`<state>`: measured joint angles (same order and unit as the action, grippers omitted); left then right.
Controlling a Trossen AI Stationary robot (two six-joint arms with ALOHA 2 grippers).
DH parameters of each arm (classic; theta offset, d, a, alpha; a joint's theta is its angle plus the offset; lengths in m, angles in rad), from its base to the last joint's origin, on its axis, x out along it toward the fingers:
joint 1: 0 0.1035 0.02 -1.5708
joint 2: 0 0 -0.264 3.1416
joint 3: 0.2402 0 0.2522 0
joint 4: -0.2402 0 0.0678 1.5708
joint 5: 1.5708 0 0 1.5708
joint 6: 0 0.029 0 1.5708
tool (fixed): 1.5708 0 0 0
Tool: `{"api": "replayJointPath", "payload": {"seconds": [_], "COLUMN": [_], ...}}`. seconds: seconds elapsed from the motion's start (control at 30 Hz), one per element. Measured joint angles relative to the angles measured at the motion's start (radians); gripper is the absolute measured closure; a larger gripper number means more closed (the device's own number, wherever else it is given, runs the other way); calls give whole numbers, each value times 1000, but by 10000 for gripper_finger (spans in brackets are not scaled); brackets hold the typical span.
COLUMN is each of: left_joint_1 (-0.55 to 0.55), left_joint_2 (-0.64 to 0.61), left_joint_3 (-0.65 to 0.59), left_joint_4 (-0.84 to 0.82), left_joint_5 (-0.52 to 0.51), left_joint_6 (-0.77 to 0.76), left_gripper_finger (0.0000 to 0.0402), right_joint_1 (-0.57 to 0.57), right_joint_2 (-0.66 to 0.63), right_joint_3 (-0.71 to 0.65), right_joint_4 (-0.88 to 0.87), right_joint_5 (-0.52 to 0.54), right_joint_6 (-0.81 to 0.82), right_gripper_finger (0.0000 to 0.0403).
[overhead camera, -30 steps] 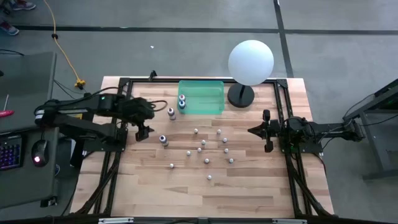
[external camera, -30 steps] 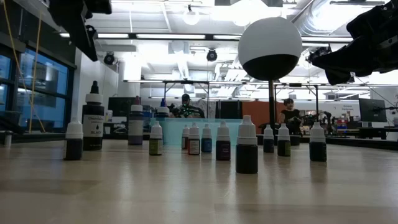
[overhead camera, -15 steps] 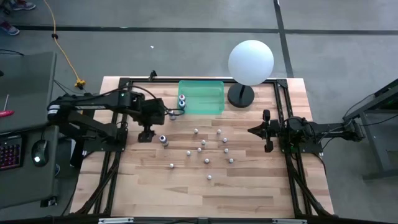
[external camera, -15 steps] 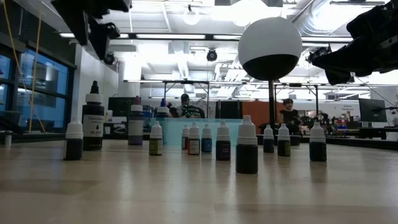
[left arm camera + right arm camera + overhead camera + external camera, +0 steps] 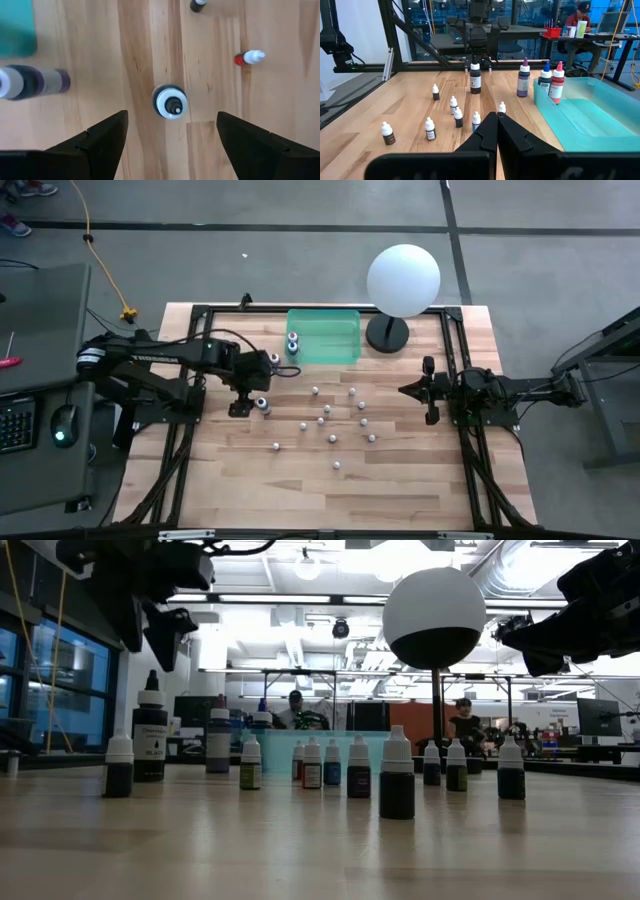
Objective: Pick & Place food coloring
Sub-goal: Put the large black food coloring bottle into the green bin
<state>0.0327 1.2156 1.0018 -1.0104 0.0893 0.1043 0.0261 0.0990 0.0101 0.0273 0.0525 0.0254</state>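
The food coloring is many small white-capped bottles [image 5: 333,420] standing on the wooden table. A taller black-bodied bottle [image 5: 170,101] stands upright at the left of the group, and a purple one [image 5: 523,80] beside it. A blue bottle [image 5: 546,80] and a red bottle [image 5: 557,80] stand in the teal tray [image 5: 335,338]. My left gripper [image 5: 171,115] hangs open above the black-bodied bottle, pointing steeply down, its fingers spread well clear of it. My right gripper [image 5: 496,131] is shut, level, at the table's right side [image 5: 428,390].
A big white sphere [image 5: 403,278] on a black base [image 5: 387,333] stands at the far edge, right of the tray. A black frame [image 5: 455,370] rims the table. The near half of the table [image 5: 330,500] holds several small bottles.
My left gripper has swung out from the table's left side toward the black-bodied bottle, sinking somewhat and rolling about its own axis. Its fingers have stayed open. The bottles have kept their places.
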Motion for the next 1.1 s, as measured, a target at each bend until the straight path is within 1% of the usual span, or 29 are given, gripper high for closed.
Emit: {"api": "replayJointPath", "payload": {"seconds": [0.13,0.33,0.43,0.53,0.9,1.0,1.1], "left_joint_1": [-27,-49,-46,-46,-46,-46,-46], "left_joint_2": [0,0,0,0,0,13,15], "left_joint_3": [-46,-96,-120,-149,-180,-180,-180], "left_joint_4": [74,119,134,189,233,246,248], "left_joint_5": [-25,-61,-60,-59,-73,-73,-72], "left_joint_6": [4,-8,-11,-19,-41,-42,-42], "left_gripper_finger": [99,99,99,99,100,111,130], "right_joint_1": [0,0,0,0,0,0,0], "right_joint_2": [0,0,0,0,0,0,0], "right_joint_3": [0,0,0,0,0,0,0], "right_joint_4": [0,0,0,0,0,0,0], "right_joint_5": [0,0,0,0,0,0,0], "right_joint_6": [0,0,0,0,0,0,0], "right_gripper_finger": [402,402,402,402,402,402,402]}}
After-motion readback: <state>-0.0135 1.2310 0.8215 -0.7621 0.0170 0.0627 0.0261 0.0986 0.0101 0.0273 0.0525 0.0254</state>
